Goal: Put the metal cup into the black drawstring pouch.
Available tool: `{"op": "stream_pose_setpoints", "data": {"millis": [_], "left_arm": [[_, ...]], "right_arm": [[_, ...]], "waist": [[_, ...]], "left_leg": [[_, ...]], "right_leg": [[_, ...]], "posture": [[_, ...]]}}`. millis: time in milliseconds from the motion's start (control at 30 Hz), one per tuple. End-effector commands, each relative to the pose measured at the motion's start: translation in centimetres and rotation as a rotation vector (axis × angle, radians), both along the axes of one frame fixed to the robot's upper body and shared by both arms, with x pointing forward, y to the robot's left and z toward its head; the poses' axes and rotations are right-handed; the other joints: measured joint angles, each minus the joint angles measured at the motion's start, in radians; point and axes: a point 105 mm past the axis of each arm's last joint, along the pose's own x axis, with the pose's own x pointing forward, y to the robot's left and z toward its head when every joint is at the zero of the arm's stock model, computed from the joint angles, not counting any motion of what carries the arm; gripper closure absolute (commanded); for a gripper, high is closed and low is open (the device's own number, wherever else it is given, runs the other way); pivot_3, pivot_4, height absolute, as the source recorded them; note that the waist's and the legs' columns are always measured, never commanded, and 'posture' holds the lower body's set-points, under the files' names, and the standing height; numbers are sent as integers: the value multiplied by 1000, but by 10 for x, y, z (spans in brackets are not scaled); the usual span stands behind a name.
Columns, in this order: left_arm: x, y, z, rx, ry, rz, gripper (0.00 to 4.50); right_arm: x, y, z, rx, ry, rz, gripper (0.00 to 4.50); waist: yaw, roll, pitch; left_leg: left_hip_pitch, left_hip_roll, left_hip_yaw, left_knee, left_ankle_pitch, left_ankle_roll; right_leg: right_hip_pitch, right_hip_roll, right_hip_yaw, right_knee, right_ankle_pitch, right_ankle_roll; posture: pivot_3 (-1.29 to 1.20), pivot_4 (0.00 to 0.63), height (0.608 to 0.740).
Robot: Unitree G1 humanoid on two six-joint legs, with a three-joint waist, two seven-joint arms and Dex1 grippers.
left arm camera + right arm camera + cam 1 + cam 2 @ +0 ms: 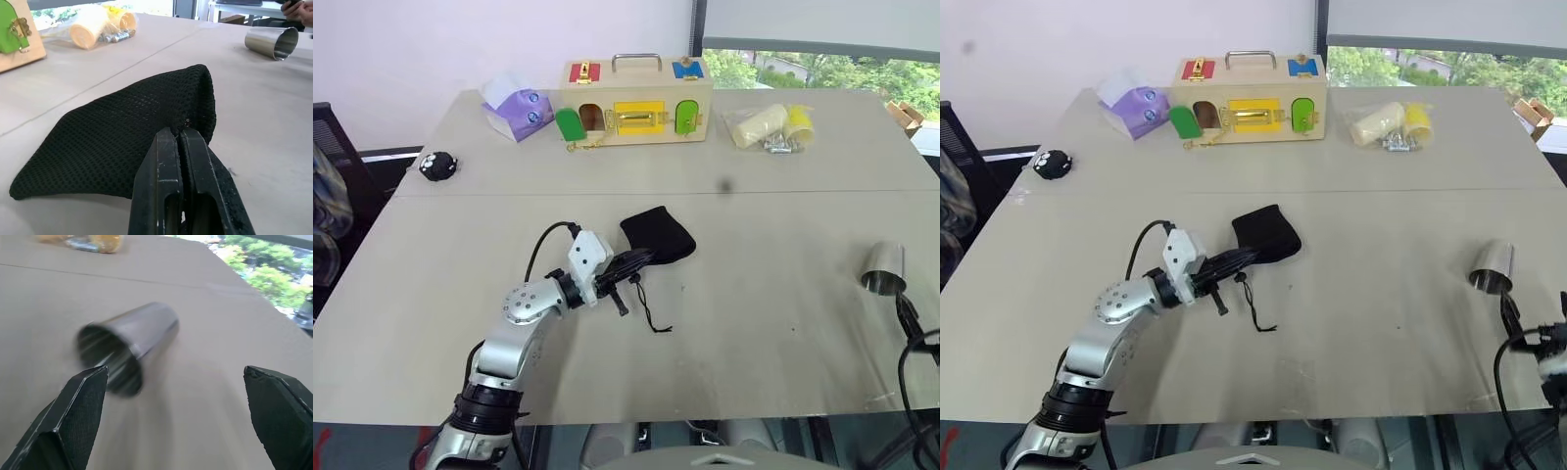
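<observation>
The black drawstring pouch (658,235) lies flat near the middle of the table, its thin cord (646,315) trailing toward the front edge. My left gripper (644,258) is level and shut on the pouch's near edge; in the left wrist view the two fingers (168,166) are pressed together on the mesh fabric (112,142). The metal cup (883,267) lies on its side at the right of the table, apart from the pouch. My right gripper (176,374) stands wide open just short of the cup (129,345), whose mouth faces the fingers; nothing is between them.
At the back of the table stand a wooden lock box (636,103) with coloured doors, a purple tissue pack (517,110) and pale yellow wrapped rolls (769,127). A small black round object (437,166) sits at the left. A person's hand (299,9) shows beyond the cup.
</observation>
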Motion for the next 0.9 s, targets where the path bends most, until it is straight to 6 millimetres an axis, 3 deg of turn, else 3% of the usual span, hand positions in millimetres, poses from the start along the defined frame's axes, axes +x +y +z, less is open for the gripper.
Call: {"op": "stream_pose_setpoints", "data": {"millis": [33,233,267,433,567,600,667,900], "left_arm": [[2,-5,7,-6,-39,-14,4448],[2,-10,5,-5,-46,-18,4448],[2,-11,5,-4,-46,-18,4486],[2,-8,5,-13,-43,-2,4500],[2,-9,3,-13,-37,-4,4500],[3,-10,4,-14,-37,-5,4500],[3,-10,4,-14,-37,-5,4500],[10,-12,9,-35,-37,-12,4500]], "right_arm": [[11,-9,6,24,-38,-28,0],[45,-19,0,6,-1,-19,0],[48,-20,0,9,-1,-20,254],[53,-18,-1,-13,1,0,2117],[54,-8,5,-19,-21,49,4173],[55,3,10,-7,-39,104,4461],[55,28,19,28,-68,230,4461],[38,168,41,52,6,841,4461]], "waist": [[0,0,0],[-3,0,0],[-3,0,0],[0,0,0],[-2,0,0],[-2,0,0],[-2,0,0],[-3,-1,1]], "left_leg": [[0,0,0,0,0,0],[-1,-1,2,0,0,0],[0,-1,3,0,0,0],[1,-1,2,-1,0,0],[1,-1,3,-1,0,0],[1,-1,3,-1,0,0],[1,0,3,-1,0,0],[2,0,2,-2,0,0]], "right_leg": [[0,0,0,0,0,0],[0,0,1,-1,0,1],[0,0,1,0,0,1],[0,0,1,1,0,1],[0,0,2,0,0,1],[0,0,2,0,0,1],[0,0,1,0,0,1],[0,0,1,1,0,1]], "posture": [[0,150,740],[0,150,740],[0,150,740],[0,150,740],[0,150,740],[0,150,740],[0,150,740],[0,150,740]]}}
